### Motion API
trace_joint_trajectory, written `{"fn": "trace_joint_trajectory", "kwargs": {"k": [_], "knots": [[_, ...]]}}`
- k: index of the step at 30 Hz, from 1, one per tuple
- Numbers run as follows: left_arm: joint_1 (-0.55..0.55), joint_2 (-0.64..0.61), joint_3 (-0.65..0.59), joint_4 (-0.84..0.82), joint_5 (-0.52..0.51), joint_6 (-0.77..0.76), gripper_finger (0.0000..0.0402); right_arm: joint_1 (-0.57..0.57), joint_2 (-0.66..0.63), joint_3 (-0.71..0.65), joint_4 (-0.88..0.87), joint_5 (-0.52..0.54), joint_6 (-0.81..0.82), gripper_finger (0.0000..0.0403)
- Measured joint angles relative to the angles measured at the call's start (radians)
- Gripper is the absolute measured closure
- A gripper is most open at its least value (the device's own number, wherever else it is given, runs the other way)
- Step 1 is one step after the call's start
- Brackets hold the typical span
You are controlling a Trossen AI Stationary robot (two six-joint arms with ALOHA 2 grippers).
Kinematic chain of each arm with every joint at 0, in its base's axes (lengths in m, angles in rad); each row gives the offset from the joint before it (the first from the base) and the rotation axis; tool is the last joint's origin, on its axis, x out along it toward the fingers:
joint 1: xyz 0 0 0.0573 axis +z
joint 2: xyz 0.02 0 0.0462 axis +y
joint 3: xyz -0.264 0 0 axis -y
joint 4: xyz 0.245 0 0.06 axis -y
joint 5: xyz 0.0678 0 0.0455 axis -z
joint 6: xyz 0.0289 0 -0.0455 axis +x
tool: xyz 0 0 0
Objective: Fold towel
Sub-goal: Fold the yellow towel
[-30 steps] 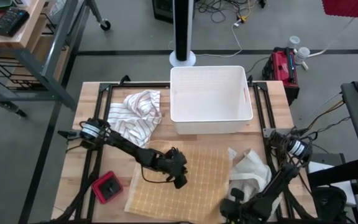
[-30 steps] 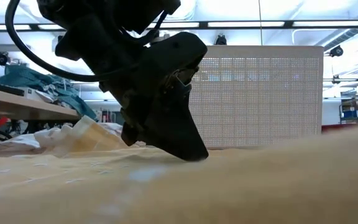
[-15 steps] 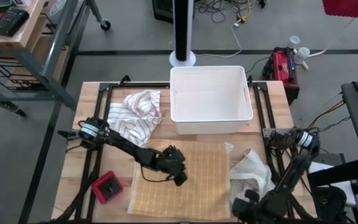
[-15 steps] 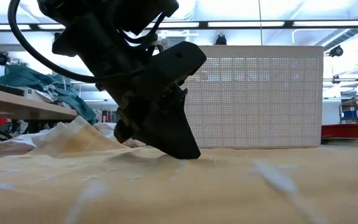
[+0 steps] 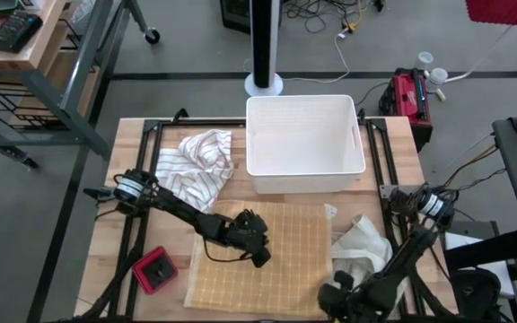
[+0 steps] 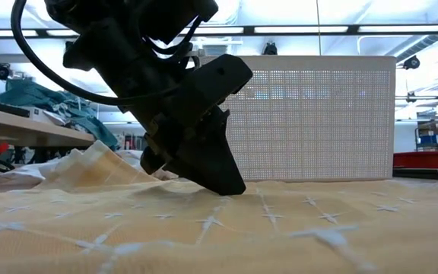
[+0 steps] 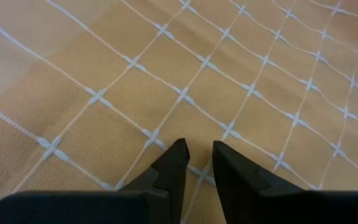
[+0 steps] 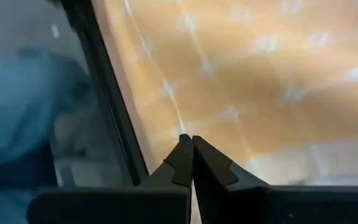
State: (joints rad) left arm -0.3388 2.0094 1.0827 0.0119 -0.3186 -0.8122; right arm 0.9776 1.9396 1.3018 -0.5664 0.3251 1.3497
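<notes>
The towel (image 5: 254,257) lay flat under the left gripper (image 5: 260,258), whose slightly spread fingers pressed it down. The right gripper (image 5: 335,297), pressed together, had risen above the near edge, leaving the towel unfolded.

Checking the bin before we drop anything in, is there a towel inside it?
No, the white bin shows only its bare floor.

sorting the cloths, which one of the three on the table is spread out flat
The orange towel with the white grid, spread near the front edge under the left gripper. The striped cloth and the white cloth both lie crumpled.
</notes>
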Motion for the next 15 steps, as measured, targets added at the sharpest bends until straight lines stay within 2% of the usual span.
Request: {"fn": "trace_joint_trajectory", "kwargs": {"k": [3, 6, 11, 15], "knots": [[-0.001, 0.000, 0.001, -0.007, -0.002, 0.001, 0.0327, -0.005, 0.036, 0.000, -0.006, -0.141, 0.019, 0.0403], [0.000, -0.005, 0.001, -0.014, -0.004, 0.001, 0.0327, 0.006, 0.050, 0.001, -0.002, -0.188, 0.037, 0.0403], [-0.007, -0.061, -0.006, -0.050, 0.012, 0.018, 0.0327, 0.023, 0.036, -0.001, -0.015, -0.130, 0.036, 0.0403], [-0.016, -0.150, -0.002, -0.061, 0.003, 0.065, 0.0327, 0.024, -0.007, 0.012, -0.081, -0.097, 0.022, 0.0403]]}}
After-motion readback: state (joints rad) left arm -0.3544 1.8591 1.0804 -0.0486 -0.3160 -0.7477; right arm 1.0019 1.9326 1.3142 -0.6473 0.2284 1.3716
